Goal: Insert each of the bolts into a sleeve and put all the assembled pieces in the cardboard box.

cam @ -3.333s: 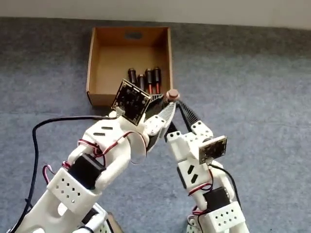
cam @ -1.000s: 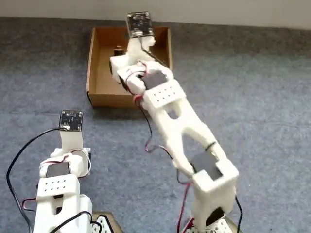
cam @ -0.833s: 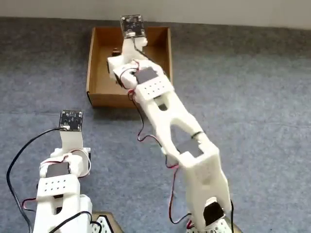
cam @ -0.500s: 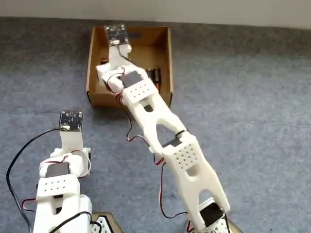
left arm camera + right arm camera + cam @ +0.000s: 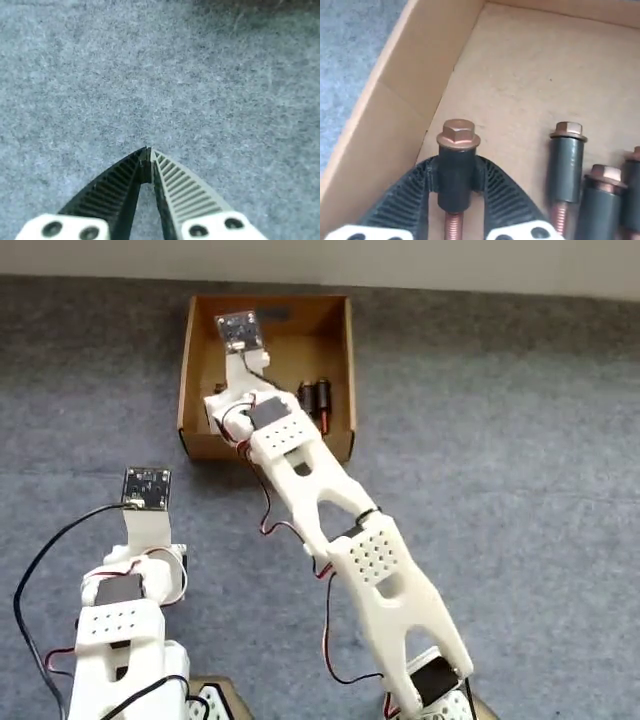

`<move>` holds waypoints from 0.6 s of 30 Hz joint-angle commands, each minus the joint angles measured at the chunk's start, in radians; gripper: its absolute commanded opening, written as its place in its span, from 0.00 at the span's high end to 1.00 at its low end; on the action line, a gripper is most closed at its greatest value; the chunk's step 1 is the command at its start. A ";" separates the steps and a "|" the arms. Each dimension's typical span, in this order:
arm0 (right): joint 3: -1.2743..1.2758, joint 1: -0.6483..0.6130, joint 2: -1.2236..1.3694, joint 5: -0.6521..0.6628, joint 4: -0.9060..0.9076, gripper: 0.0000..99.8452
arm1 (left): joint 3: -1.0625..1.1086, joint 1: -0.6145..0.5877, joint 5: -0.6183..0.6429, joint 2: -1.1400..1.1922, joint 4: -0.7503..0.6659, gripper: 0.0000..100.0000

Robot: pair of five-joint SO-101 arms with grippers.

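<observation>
My right gripper (image 5: 456, 167) is shut on an assembled piece (image 5: 455, 180), a copper bolt with a hex head inside a dark sleeve. It holds the piece inside the cardboard box (image 5: 395, 105), close to a side wall. Whether the piece touches the box floor I cannot tell. Four more assembled pieces (image 5: 567, 160) lie side by side on the floor nearby. In the high view the right arm (image 5: 300, 470) stretches over the box (image 5: 350, 370), with assembled pieces (image 5: 318, 400) beside it. My left gripper (image 5: 148, 152) is shut and empty above grey carpet.
The left arm (image 5: 130, 590) sits folded back at the near left, well away from the box. Grey carpet (image 5: 500, 440) covers the table around the box. The box walls stand on all sides of the right gripper.
Both grippers first met in front of the box. The left arm then pulled back to the near left. The right arm carried the piece into the box and swung toward its left side.
</observation>
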 commanded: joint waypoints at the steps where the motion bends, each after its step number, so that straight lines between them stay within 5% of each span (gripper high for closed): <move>1: -0.064 0.033 -0.028 -0.012 -0.027 0.99 | -0.005 0.015 -0.005 -0.013 -0.015 0.99; 18: -0.053 0.088 -0.013 -0.006 -0.027 0.99 | -0.005 0.015 -0.005 -0.013 -0.015 0.99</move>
